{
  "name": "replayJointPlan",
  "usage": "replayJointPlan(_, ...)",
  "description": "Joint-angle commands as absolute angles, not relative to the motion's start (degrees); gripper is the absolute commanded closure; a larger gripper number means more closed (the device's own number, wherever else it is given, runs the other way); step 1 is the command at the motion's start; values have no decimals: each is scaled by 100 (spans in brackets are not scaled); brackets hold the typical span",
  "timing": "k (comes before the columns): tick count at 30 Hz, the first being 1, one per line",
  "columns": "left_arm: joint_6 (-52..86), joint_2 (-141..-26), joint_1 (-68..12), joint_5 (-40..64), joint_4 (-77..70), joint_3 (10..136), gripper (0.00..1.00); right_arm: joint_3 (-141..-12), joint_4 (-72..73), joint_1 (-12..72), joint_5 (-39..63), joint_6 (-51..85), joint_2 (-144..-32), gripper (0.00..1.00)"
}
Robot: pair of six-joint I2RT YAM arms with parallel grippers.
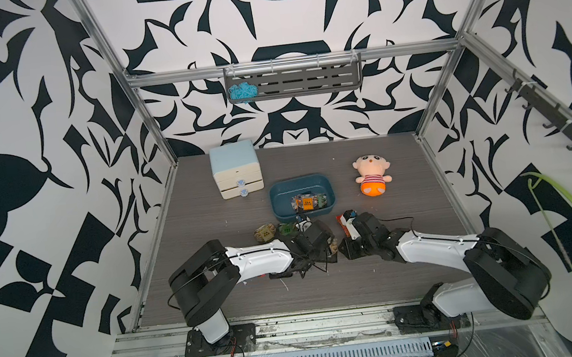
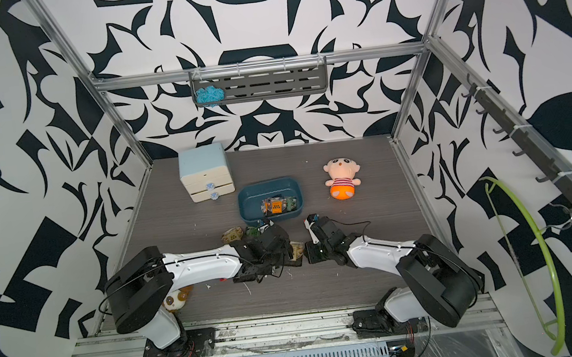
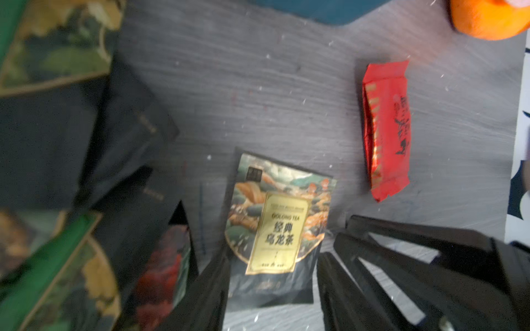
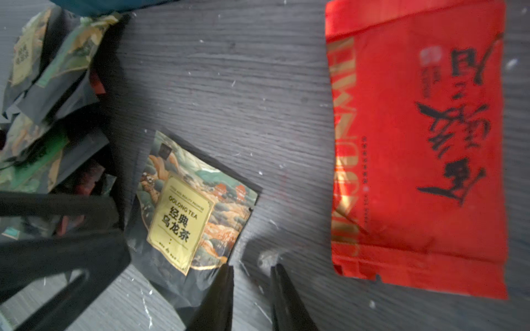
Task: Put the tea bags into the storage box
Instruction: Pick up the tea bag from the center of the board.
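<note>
A dark oolong tea bag [image 3: 275,229] with a beige label lies flat on the table between the fingers of my open left gripper [image 3: 274,258]. My right gripper [image 4: 252,268] is down just beside that bag [image 4: 183,212], its jaws a narrow gap apart over bare table. A shiny red tea bag [image 4: 415,143] lies close by, also seen from the left wrist [image 3: 385,129]. More tea bags [image 1: 265,233] are heaped left of the left gripper [image 1: 328,251]. The teal storage box [image 1: 280,191] behind both grippers holds several tea bags [image 1: 307,202]. The right gripper [image 1: 342,249] faces the left one.
A pale blue-and-cream drawer cabinet [image 1: 236,168] stands at the back left. A plush doll [image 1: 372,174] lies right of the box. A small plush toy [image 2: 176,299] sits by the left arm's base. A wall rack [image 1: 321,78] holds blue yarn [image 1: 242,92].
</note>
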State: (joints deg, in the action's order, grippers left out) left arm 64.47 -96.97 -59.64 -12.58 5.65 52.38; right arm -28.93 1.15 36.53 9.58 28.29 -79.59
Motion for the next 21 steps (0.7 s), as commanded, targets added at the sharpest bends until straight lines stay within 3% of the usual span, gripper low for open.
replayJointPlan(1, 6297, -9838, -5890, -1369, 893, 5326, 46, -3024, 24, 3689, 861, 2793, -8025, 74)
replayJointPlan(7, 6374, -9860, -5863, -1650, 1231, 5309, 45, -3057, 10, 3691, 875, 2778, -8100, 76)
replayJointPlan(21, 6414, -10325, -5867, -908, 767, 5335, 50, -3182, -3, 3691, 963, 2780, -8357, 81)
